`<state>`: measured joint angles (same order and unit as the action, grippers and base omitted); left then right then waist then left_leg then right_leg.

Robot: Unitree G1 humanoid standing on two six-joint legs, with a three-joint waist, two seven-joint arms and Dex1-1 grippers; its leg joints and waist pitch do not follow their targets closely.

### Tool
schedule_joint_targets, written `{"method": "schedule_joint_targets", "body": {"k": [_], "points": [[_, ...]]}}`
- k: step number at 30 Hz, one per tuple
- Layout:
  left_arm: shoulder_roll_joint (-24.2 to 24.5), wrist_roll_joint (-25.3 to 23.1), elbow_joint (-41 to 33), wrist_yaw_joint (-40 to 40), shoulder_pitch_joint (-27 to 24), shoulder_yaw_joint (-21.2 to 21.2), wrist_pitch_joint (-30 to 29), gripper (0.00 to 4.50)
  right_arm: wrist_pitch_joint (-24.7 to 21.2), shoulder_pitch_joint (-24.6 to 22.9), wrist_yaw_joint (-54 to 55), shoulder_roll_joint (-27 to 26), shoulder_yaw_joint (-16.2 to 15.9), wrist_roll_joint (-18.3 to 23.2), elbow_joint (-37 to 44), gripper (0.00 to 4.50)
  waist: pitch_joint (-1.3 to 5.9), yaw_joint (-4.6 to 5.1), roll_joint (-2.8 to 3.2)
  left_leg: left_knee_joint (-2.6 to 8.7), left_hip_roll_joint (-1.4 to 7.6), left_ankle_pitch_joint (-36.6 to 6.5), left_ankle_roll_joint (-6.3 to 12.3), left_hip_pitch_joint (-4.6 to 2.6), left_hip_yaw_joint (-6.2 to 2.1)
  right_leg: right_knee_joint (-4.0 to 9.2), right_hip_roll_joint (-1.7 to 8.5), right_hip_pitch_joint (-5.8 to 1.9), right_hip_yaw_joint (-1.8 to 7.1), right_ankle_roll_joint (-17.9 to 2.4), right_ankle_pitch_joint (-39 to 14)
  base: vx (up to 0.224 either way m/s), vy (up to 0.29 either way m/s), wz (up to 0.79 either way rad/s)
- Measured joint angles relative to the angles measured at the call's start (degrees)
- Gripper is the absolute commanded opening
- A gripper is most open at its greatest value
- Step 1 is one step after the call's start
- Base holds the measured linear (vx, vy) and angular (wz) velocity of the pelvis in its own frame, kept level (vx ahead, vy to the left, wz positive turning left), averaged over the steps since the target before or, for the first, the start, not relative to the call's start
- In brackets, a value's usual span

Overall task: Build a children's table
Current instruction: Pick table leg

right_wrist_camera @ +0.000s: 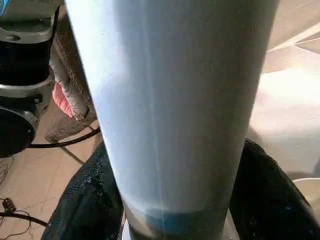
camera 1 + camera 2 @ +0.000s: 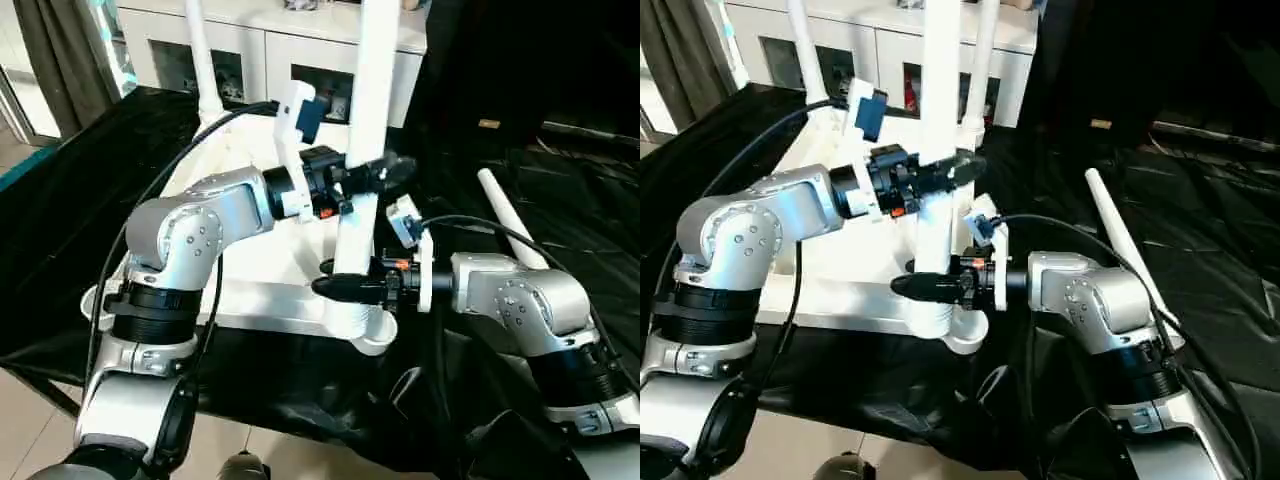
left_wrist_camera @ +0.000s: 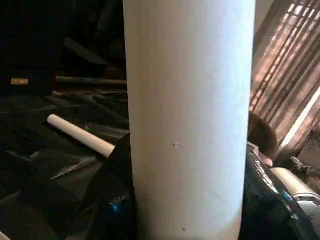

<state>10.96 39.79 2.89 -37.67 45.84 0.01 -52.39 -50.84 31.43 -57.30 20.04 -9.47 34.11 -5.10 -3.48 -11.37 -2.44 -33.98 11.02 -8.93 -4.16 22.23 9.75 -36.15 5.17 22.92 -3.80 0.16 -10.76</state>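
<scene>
Nearest me, my right gripper (image 2: pixel 345 287) clamps the long white tubular leg (image 2: pixel 362 160) just above the white plastic tabletop's (image 2: pixel 265 300) round corner socket (image 2: pixel 365 325). Higher up the upright leg, my left gripper (image 2: pixel 375 172) clamps it too.

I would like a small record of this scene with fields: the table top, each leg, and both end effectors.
table top: white table top lying on black sheet
near corner leg: upright leg held beside near corner socket
left end effector: closed around upright leg, higher up
right end effector: around the same leg, near socket
far legs: two standing legs at far side
loose leg: lying on sheet, at right
</scene>
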Motion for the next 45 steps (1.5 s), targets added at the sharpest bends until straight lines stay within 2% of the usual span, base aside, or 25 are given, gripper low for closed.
{"method": "schedule_joint_targets", "body": {"k": [9,11,17,21,25,26,30,33,34,36,40,42,45], "points": [[0.2,-0.1,0.0,-0.9,0.0,-0.4,0.0,1.82,0.0,0.0,-0.4,0.4,0.0,0.0,0.5,2.65,0.00,0.00,0.04,0.00,0.00,0.0,0.00,0.00,0.00,0.00,0.00,0.00,0.00,0.0,0.0,0.000,0.000,0.00],[0.3,-0.1,0.0,-0.9,0.0,-0.4,0.0,1.82,0.0,0.0,-0.4,0.4,0.0,0.0,0.5,2.38,0.00,0.01,0.05,0.00,0.00,0.0,0.00,0.00,0.00,0.00,0.00,0.00,0.00,0.0,0.0,0.000,0.000,0.00],[0.4,-0.2,0.4,-1.0,0.1,-0.4,0.1,1.82,-0.1,0.0,-0.5,0.3,-0.1,0.0,0.7,2.00,-0.01,-0.01,0.06,0.00,0.00,0.0,0.00,0.00,0.00,0.00,0.00,0.00,0.00,0.0,0.0,0.000,0.000,0.00],[0.3,-0.2,0.5,-1.0,0.1,-0.4,0.1,1.82,-0.1,0.0,-0.5,0.3,-0.1,0.0,0.7,1.96,-0.01,0.00,0.09,0.00,0.00,0.0,0.00,0.00,0.00,0.00,0.00,0.00,0.00,0.0,0.0,0.000,0.000,0.00],[0.1,-0.3,0.7,-0.8,0.1,-0.4,0.5,1.82,0.0,0.0,-0.4,0.3,0.0,0.0,0.7,1.95,0.00,-0.02,0.38,0.00,0.00,0.0,0.00,0.00,0.00,0.00,0.00,-0.01,0.00,0.0,0.0,0.000,0.000,0.00],[-0.4,-0.3,1.1,-0.6,0.1,-0.1,0.8,2.17,0.1,0.0,-0.3,0.3,0.1,0.0,0.7,1.95,0.01,-0.04,0.48,0.00,0.00,0.0,0.00,0.00,0.00,0.00,0.00,-0.01,0.00,0.0,0.0,0.000,0.000,0.00],[-1.2,0.0,2.2,-0.3,0.2,0.8,1.2,2.52,0.2,-0.4,0.2,0.2,0.6,0.1,0.7,1.94,-0.06,-0.04,0.78,0.00,0.00,0.0,0.00,0.00,-0.02,0.00,0.00,-0.01,0.00,0.0,0.0,0.000,0.000,0.00],[-5.1,1.6,2.2,1.5,0.2,5.2,5.5,2.65,1.6,-1.1,1.6,-1.2,2.5,0.1,0.7,1.93,-0.10,-0.07,0.95,0.00,0.00,0.0,0.00,0.01,-0.02,0.01,0.00,0.00,-0.01,0.0,0.0,0.000,0.000,0.00],[-7.5,3.4,2.2,3.0,0.2,8.6,8.8,2.67,2.7,-1.4,2.7,-2.3,3.8,0.2,0.5,1.93,-0.10,-0.10,0.95,0.00,0.00,0.0,0.00,0.02,-0.02,0.01,0.00,0.00,-0.02,0.0,0.0,0.000,0.000,0.00],[-9.5,6.2,2.1,4.7,0.2,12.2,11.6,2.67,3.6,-1.7,4.4,-3.6,5.4,0.5,0.2,1.93,-0.10,-0.05,0.95,0.00,0.00,0.0,0.00,0.01,-0.02,0.01,0.00,0.00,-0.02,0.0,0.0,0.000,0.000,0.00],[-9.3,9.3,1.8,5.7,-0.3,16.9,14.1,2.67,7.0,-2.4,9.5,-6.0,8.6,0.4,0.0,1.93,-0.09,0.03,0.98,0.00,0.00,0.0,0.00,0.01,-0.02,0.02,0.00,0.01,-0.01,0.0,0.0,0.000,0.000,0.00],[-6.3,7.0,0.3,2.8,-2.3,15.0,15.3,2.67,10.0,-2.4,12.8,-6.5,9.6,-1.1,-0.2,1.93,-0.06,0.03,1.03,0.02,0.00,0.0,0.00,0.00,-0.01,0.05,0.00,0.01,-0.01,0.0,0.0,0.000,0.000,0.00],[2.0,-2.7,-1.3,-5.9,-8.4,5.0,20.0,2.67,16.4,-3.2,18.0,-6.1,10.7,-6.4,-0.8,1.93,-0.04,-0.03,1.08,0.08,-0.01,0.0,0.00,0.02,0.00,0.10,0.01,0.01,0.01,0.4,-0.2,0.000,0.000,0.00]]}}
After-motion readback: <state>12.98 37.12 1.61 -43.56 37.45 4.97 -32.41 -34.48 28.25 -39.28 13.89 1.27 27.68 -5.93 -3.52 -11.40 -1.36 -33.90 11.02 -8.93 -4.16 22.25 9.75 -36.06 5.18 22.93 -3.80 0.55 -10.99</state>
